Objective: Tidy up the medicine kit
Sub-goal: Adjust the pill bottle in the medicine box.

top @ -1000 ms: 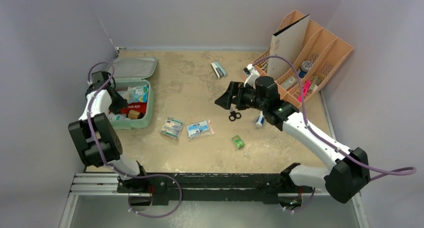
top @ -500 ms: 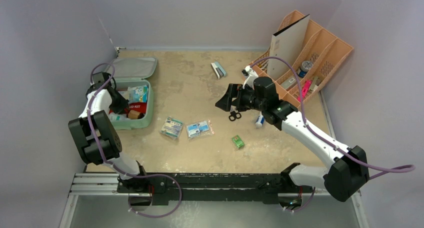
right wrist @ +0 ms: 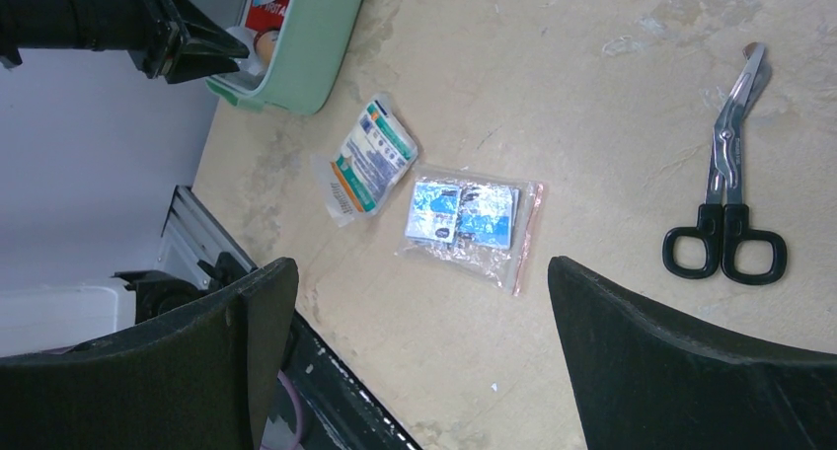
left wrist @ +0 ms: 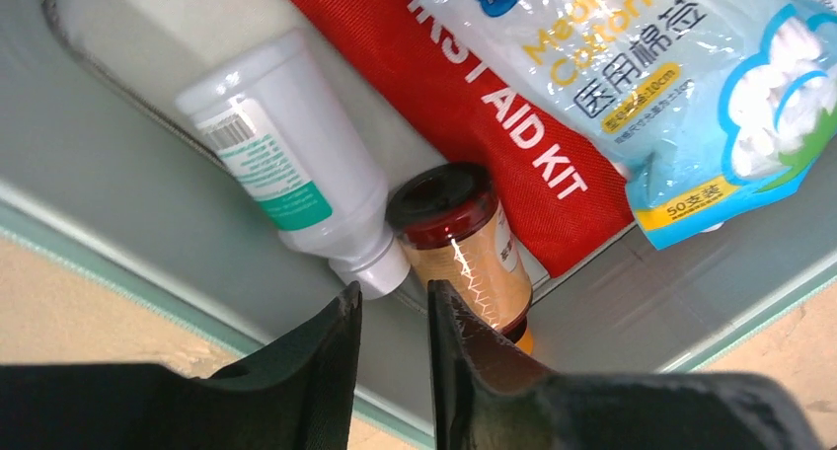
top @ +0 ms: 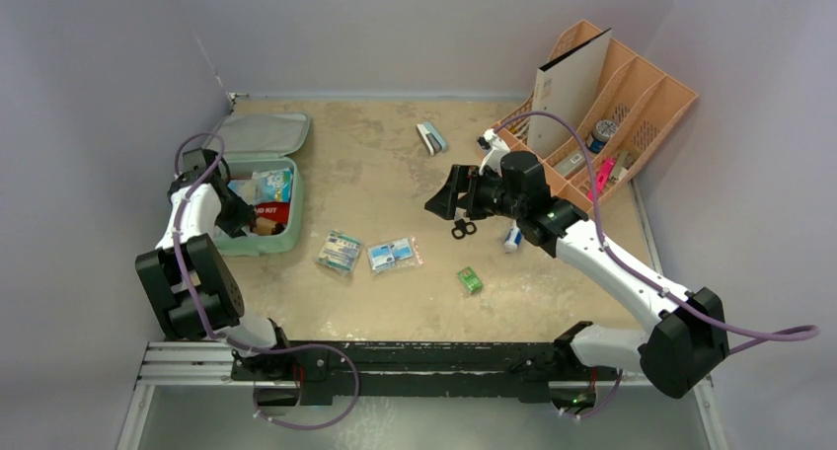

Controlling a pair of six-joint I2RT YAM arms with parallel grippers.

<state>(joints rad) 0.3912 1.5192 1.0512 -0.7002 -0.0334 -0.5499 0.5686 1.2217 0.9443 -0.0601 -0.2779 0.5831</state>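
The mint-green medicine kit [top: 292, 208] lies open at the left, its lid [top: 265, 132] folded back. In the left wrist view its inner wall [left wrist: 148, 203] holds a white bottle [left wrist: 286, 164], an amber bottle [left wrist: 464, 243], a red "FIRST AID KIT" pouch [left wrist: 474, 105] and a bag of cotton swabs [left wrist: 671, 85]. My left gripper [top: 238, 220] hovers over the kit's near end [left wrist: 393, 292], jaws a narrow gap apart and empty, next to the two bottles' caps. My right gripper [top: 444, 199] is wide open and empty above the table [right wrist: 419, 267], to the right of a zip bag of blue packets [right wrist: 464, 218].
On the table lie black scissors [top: 463, 229], the zip bag [top: 394, 254], a printed packet [top: 340, 250], a small green box [top: 470, 279], a small white and blue bottle [top: 512, 238] and a grey-blue item [top: 430, 137]. A peach-orange organizer [top: 642, 110] stands at the back right.
My left gripper has shifted slightly toward the near end of the kit. My right gripper stayed still.
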